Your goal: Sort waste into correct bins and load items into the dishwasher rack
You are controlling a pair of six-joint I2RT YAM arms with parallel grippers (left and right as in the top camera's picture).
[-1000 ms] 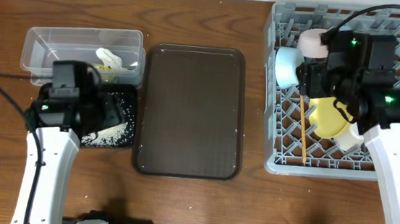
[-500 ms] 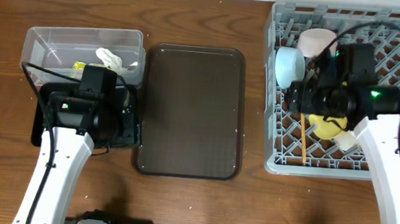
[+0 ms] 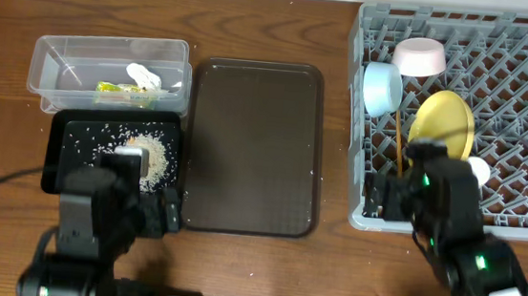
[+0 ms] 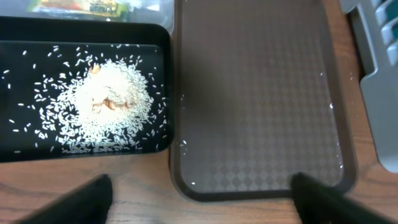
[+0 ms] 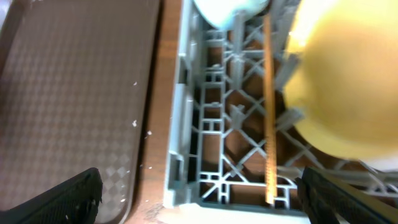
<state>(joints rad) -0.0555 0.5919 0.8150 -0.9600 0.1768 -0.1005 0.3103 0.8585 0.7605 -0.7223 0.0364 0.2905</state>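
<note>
The clear tub (image 3: 108, 65) holds the white tissue (image 3: 142, 75) and the green-and-orange wrapper (image 3: 116, 87). The black tray (image 3: 64, 150) holds a heap of rice (image 3: 146, 150), which also shows in the left wrist view (image 4: 112, 102). In the grey rack (image 3: 509, 83) stand the yellow plate (image 3: 444, 121), the light blue bowl (image 3: 381, 88), the white bowl (image 3: 419, 56), the pale cup (image 3: 479, 170) and the chopsticks (image 3: 399, 141). My left gripper (image 4: 202, 202) is open and empty over the front of the black tray. My right gripper (image 5: 205, 199) is open and empty above the rack's front left corner (image 5: 186, 124).
The empty dark brown serving tray (image 3: 253, 147) lies between the bins and the rack, with a few stray grains on it. Both arms (image 3: 95, 219) (image 3: 440, 211) hang over the table's front edge. A chopstick (image 5: 268, 106) and the plate (image 5: 348, 81) fill the right wrist view.
Both arms have pulled back toward the front edge. The left arm has drawn back to the front of the black tray, uncovering the rice. The right arm has drawn back to the rack's front left corner, uncovering the plate.
</note>
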